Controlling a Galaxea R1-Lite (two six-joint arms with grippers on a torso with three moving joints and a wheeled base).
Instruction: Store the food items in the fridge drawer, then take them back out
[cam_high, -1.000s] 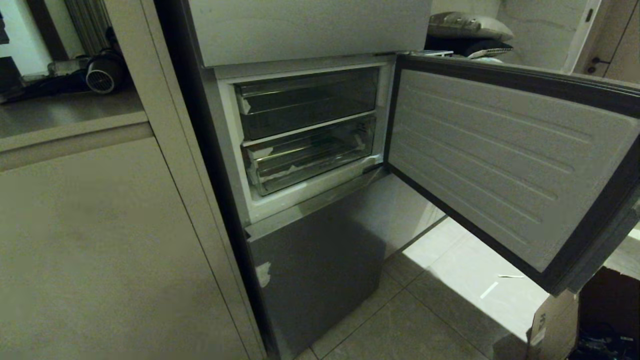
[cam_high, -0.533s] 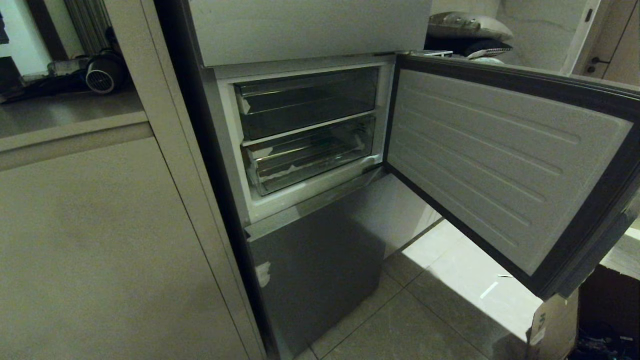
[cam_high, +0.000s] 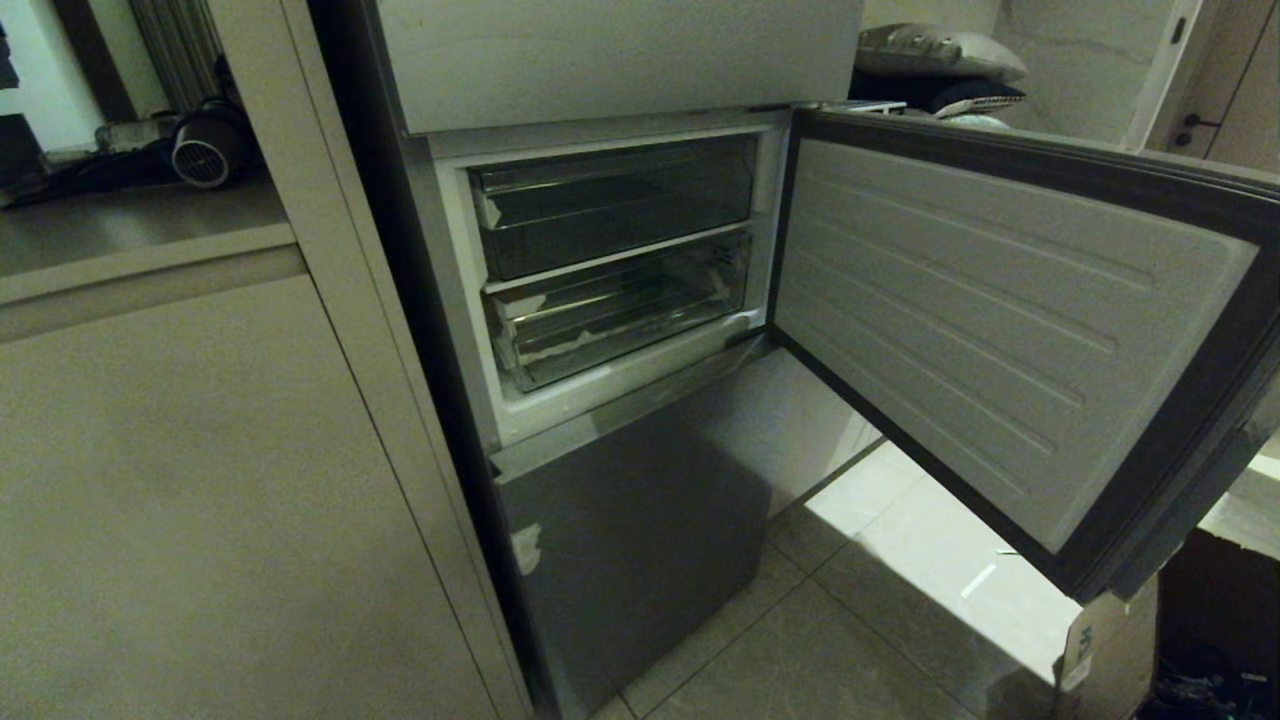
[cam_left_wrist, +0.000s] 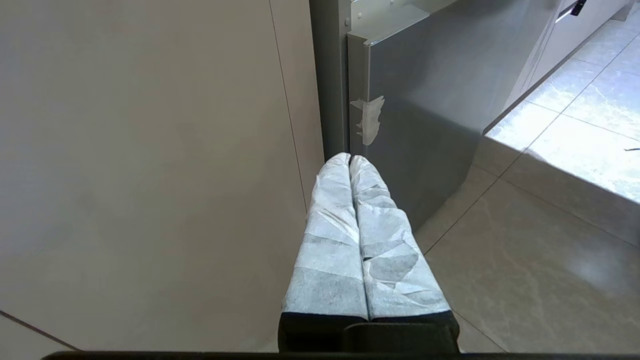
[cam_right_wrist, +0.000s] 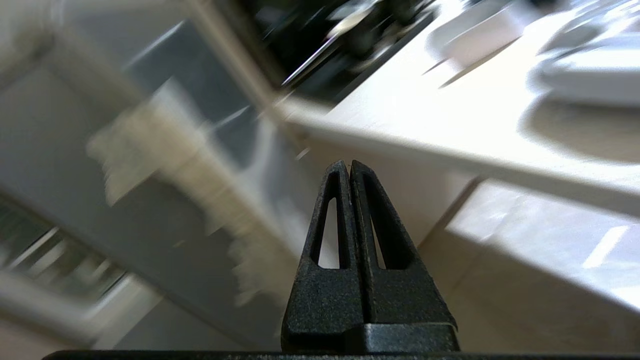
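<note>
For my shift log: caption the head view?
Open grey fridge door exposing two shut clear-plastic drawers, stacked; no gripper in view.

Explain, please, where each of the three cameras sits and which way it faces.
Head view: high on the robot, looking down at the open fridge door and two drawers; no arm shows.
Left wrist view: behind the shut left gripper, low, facing the fridge's lower door.
Right wrist view: behind the shut right gripper, facing a pale counter, blurred.
Head and left wrist views share the taped lower door.
</note>
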